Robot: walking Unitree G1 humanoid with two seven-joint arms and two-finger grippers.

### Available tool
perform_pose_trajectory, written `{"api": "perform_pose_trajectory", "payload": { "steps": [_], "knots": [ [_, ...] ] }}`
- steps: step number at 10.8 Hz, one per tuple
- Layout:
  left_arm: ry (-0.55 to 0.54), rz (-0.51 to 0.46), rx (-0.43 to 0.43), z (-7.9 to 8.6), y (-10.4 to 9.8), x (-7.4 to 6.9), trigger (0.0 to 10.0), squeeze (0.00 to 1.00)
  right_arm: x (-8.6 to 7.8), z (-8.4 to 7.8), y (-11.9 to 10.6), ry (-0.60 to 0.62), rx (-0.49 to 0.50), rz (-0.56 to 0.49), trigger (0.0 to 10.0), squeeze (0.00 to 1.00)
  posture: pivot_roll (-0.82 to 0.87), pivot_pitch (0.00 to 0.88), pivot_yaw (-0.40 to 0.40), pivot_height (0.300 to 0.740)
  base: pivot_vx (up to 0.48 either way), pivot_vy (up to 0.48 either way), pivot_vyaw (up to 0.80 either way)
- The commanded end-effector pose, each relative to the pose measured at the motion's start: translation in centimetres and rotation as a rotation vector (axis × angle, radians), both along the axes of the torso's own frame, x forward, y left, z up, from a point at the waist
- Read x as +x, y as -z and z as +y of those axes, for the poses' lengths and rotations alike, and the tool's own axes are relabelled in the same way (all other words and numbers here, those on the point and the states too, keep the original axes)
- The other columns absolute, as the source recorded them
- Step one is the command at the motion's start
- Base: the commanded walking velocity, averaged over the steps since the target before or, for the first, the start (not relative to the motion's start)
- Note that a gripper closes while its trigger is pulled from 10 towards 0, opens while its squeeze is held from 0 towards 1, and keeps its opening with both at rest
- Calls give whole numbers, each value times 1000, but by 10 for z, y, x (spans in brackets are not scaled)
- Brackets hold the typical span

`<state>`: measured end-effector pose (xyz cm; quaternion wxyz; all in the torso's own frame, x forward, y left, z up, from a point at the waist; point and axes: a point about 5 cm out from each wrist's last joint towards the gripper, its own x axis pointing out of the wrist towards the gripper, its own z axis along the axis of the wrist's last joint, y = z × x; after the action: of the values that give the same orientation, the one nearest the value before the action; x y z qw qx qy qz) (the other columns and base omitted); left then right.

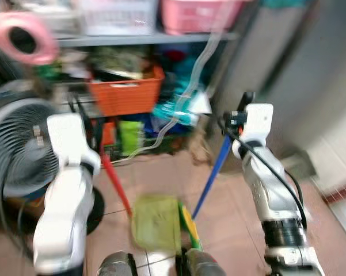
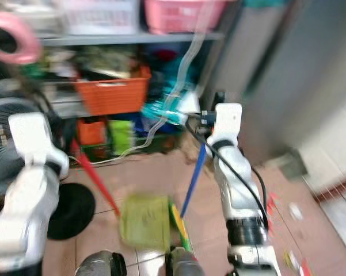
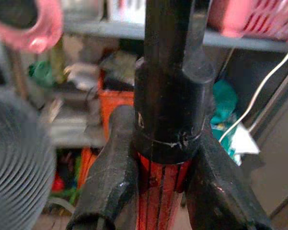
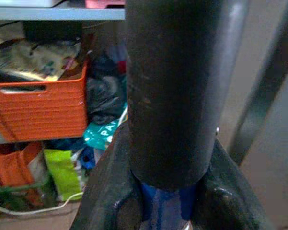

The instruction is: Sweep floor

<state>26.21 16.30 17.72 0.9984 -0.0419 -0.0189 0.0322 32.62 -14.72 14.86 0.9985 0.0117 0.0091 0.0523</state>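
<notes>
The head views are blurred. My left gripper (image 3: 160, 191) is shut on a red handle (image 1: 116, 183) with a black grip on its end. That handle slants down to a green dustpan (image 1: 155, 223) lying on the tiled floor in front of me. My right gripper (image 4: 167, 203) is shut on a blue broom handle (image 1: 213, 171), also black-capped. The broom's green and yellow head (image 1: 188, 221) rests on the floor beside the dustpan. Both silver arms are raised, left arm (image 1: 66, 190) and right arm (image 1: 265, 184).
A cluttered shelf stands ahead with an orange basket (image 1: 126, 92), pink baskets (image 1: 198, 14) and a white cable (image 1: 190, 86). A grey fan (image 1: 17, 149) stands at my left. A grey panel (image 1: 311, 75) rises at right. Small litter (image 2: 293, 213) lies on the tiles.
</notes>
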Motion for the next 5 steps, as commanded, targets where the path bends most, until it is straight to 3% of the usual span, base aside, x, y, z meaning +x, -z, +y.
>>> {"api": "perform_pose_trajectory", "payload": {
  "steps": [1,5],
  "knots": [
    [3,-59,-16,-4,-12,0,10000,0,4,-1,-8,11,-8,-36,10000,0,50,70,-59,740,0,0,-800],
    [-14,-13,-7,-1,6,0,10000,0,-5,-10,5,38,-25,-10,10000,0,25,23,-64,740,0,0,-800]
  ]
}}
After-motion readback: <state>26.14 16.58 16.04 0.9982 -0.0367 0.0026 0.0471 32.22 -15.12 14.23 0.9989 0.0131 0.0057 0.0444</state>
